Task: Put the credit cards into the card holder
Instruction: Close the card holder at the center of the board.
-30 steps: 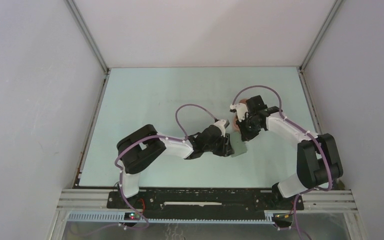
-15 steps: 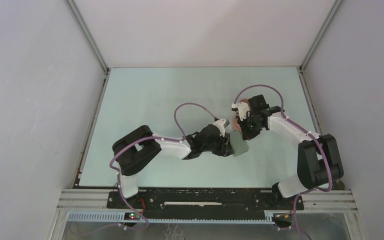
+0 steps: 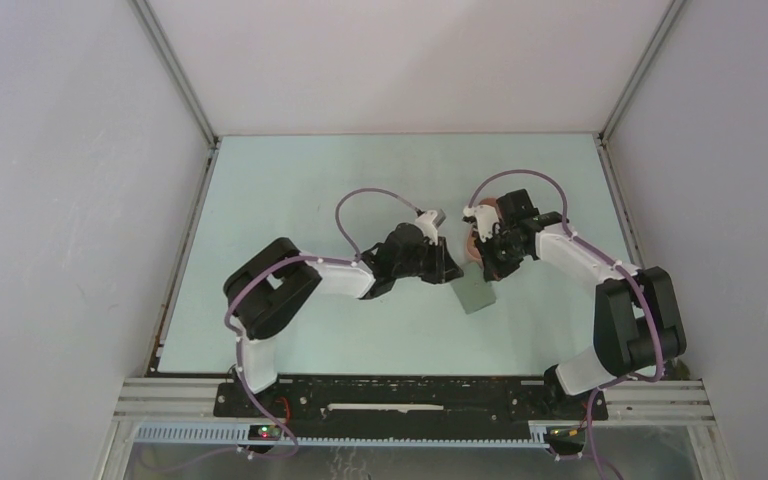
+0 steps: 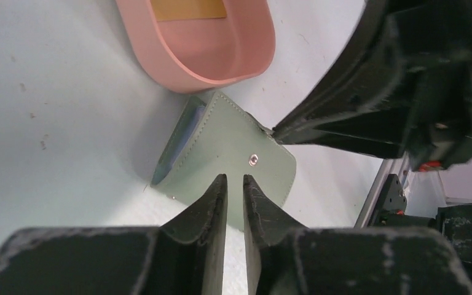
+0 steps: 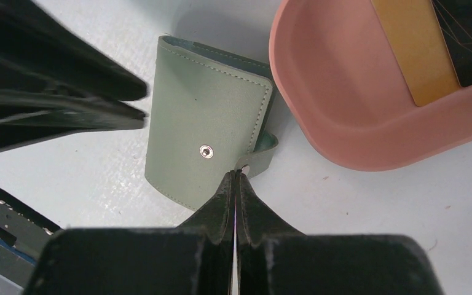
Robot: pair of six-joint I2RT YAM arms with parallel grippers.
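Observation:
The grey-green card holder (image 5: 209,135) lies folded shut on the table beside the pink tray (image 5: 344,123). A bluish credit card (image 4: 188,129) shows edge-on inside the card holder (image 4: 227,153). A black credit card (image 5: 467,43) with a white stripe and a gold card (image 5: 415,55) rest in the tray. My right gripper (image 5: 235,174) is shut, pinching the holder's snap strap (image 5: 263,155). My left gripper (image 4: 235,178) hovers just off the holder's near edge, jaws a narrow slit apart with nothing between them.
The pink tray (image 3: 471,240) sits just beyond the card holder (image 3: 477,296), mostly hidden under the right wrist in the top view. Both grippers crowd together over the holder, the left gripper (image 3: 450,270) a little to the left of the right gripper (image 3: 486,270). White walls enclose the table.
My left arm has pulled back from the holder, upward, and its jaws have narrowed. The holder now lies uncovered in the top view. The right gripper has stayed put.

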